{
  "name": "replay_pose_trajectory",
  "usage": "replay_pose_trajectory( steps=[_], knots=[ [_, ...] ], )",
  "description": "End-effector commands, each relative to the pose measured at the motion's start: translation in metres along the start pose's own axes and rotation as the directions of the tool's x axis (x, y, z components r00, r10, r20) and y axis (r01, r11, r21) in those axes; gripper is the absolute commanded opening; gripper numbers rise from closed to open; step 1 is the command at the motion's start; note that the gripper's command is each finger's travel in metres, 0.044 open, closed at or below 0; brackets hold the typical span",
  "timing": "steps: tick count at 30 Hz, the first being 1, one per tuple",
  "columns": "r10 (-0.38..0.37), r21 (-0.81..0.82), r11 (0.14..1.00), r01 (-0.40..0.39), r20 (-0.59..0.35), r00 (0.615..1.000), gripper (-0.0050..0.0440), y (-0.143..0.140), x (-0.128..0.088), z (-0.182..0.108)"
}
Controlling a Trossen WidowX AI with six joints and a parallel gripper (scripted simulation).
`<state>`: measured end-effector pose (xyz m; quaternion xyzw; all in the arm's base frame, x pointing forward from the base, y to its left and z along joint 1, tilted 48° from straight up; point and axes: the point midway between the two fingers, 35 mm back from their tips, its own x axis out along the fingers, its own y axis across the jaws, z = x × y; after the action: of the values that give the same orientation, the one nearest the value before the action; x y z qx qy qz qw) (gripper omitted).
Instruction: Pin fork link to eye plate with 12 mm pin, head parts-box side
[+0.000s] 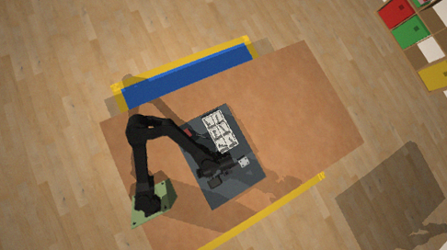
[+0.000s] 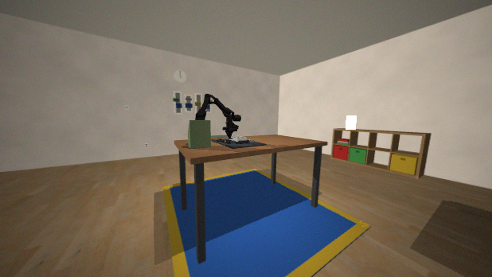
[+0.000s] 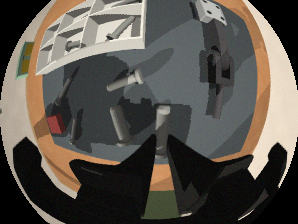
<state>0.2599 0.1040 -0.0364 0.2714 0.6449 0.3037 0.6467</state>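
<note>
My gripper [image 3: 161, 138] is shut on a grey pin [image 3: 161, 117], which sticks out ahead of the fingertips a little above the dark mat [image 3: 166, 63]. The white eye plate [image 3: 209, 11] lies at the far right of the mat, with the dark fork link [image 3: 218, 76] reaching from it toward me. The gripper is to the left of the fork link and apart from it. Four more grey pins lie on the mat, one [image 3: 124, 82] ahead and one [image 3: 116, 124] to the left of the fingers, and two thinner ones farther left. From above, the gripper [image 1: 218, 174] hovers over the mat near the eye plate [image 1: 244, 163].
A white parts box [image 3: 93, 26] with several compartments sits at the far left of the mat, and it also shows from above [image 1: 220, 132]. A small red block [image 3: 56, 123] lies at the mat's left edge. The arm's green base [image 1: 154, 201] stands at the table's edge.
</note>
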Motion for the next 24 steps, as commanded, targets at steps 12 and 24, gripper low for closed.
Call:
replay_pose_trajectory(
  steps=[12,24],
  knots=[
    [0.000,0.192,0.981,0.000,0.001,1.000,0.0020,0.0004,-0.0017,0.0004],
    [0.000,0.327,0.945,0.000,0.001,1.000,0.0020,0.0000,-0.0018,-0.0004]
  ],
)
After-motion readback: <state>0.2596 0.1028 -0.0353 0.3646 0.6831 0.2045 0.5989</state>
